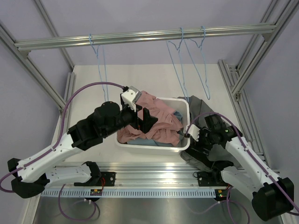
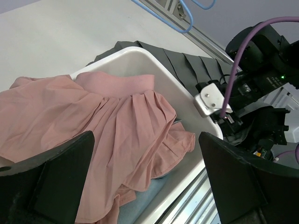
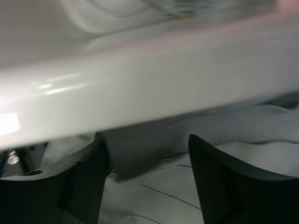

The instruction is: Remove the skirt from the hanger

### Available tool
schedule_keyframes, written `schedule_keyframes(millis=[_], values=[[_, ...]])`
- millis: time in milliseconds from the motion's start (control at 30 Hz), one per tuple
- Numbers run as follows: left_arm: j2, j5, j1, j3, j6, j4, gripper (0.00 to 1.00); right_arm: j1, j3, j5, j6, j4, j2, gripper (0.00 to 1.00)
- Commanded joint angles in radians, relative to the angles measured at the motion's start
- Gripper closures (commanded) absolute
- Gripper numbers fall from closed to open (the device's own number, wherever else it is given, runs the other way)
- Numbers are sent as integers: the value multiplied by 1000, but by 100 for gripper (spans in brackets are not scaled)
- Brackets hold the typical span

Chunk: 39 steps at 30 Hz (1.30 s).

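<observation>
A pink skirt (image 1: 156,119) lies crumpled in the white bin (image 1: 149,148), over a light blue cloth (image 1: 163,143). My left gripper (image 1: 145,120) hovers over it, open and empty; in the left wrist view the pink skirt (image 2: 93,126) spreads between its fingers (image 2: 51,186). A dark grey pleated skirt (image 1: 200,105) lies on the table against the bin's right side. My right gripper (image 1: 194,136) is open low over it, close to the bin's rim (image 3: 140,79). The grey skirt (image 3: 187,186) fills the lower part of the right wrist view, below the bin's white rim. No hanger shows on either skirt.
Three empty blue wire hangers (image 1: 99,60) (image 1: 180,65) (image 1: 204,65) hang from the aluminium rail (image 1: 140,36) at the back. Frame posts stand at both sides. The right arm (image 2: 261,51) shows beyond the bin in the left wrist view.
</observation>
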Motion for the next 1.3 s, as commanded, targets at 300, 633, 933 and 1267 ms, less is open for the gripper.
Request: schedule_keyframes(millis=[300,633,933,1267], values=[[3,41,-21,-22,4,135,1,7,-23,195,136,198,-47,100],[63,246,-31,-12,112,262,1,-68,359,94,187,-100,-271,100],[282,414,-46,235,254,313,1,-66,853,-53,352,-135,-162,100],[508,530,-96,544,322,314,1,-68,1201,-351,541,-56,5,100]])
